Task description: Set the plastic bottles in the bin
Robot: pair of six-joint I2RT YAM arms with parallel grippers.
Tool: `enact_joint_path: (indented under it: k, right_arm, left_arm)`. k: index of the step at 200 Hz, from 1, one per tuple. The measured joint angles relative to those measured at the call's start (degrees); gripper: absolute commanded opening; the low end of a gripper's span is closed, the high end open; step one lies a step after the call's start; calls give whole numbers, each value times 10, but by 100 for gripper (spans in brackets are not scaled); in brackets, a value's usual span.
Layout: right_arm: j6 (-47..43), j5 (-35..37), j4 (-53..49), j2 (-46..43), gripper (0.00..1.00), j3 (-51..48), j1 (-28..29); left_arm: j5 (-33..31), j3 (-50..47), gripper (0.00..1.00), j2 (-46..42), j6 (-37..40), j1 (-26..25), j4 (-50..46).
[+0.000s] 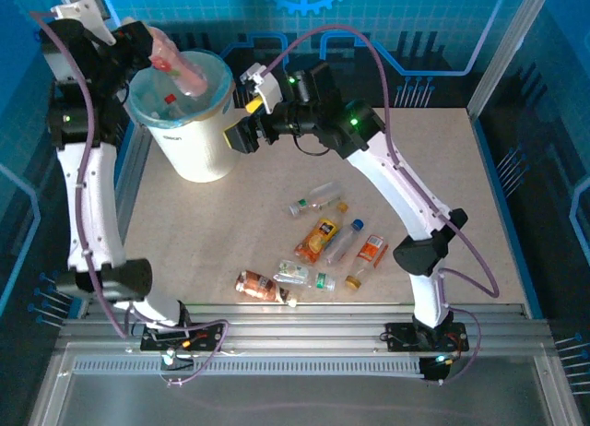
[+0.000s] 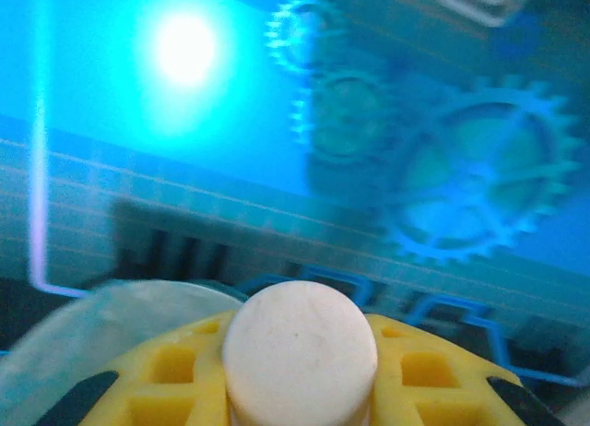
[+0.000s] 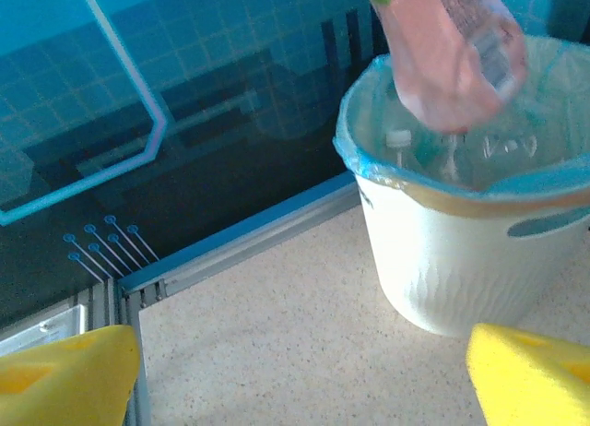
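No word, brand or number can be read. A short line of dark print stands on the white wall of the bin, just to the left of the right gripper, too small to make out. The bottles on the tabletop, nearer the bases than that gripper, carry orange, red and green labels with blurred lettering. The pink bottle ahead of that gripper shows fine grey print, unreadable.

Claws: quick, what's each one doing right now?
Left claw: closed on a pink bottle, over the bin.
Right claw: open, empty.
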Motion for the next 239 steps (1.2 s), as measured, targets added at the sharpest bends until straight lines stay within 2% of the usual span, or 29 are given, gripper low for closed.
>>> enact_joint_path:
  k: [28, 58, 95, 128, 153, 239]
  right_arm:
    - [0, -8, -11, 19, 90, -8, -16]
    - [-1, -17, -22, 36, 90, -16, -27]
    - [-4, -17, -30, 37, 89, -17, -27]
    - [-4, -17, -32, 38, 89, -18, -27]
    - [-2, -17, -32, 40, 89, -18, -27]
    - [-2, -17, -44, 46, 89, -26, -27]
  left_arm:
    - [-32, 42, 0, 88, 41, 33, -8]
    - [-39, 79, 0, 172, 101, 37, -19]
    - [-63, 56, 0, 209, 206, 22, -15]
    - [-80, 0, 0, 208, 300, -19, 33]
    - [-85, -28, 0, 217, 326, -44, 59]
    - [-122, -28, 0, 235, 340, -46, 91]
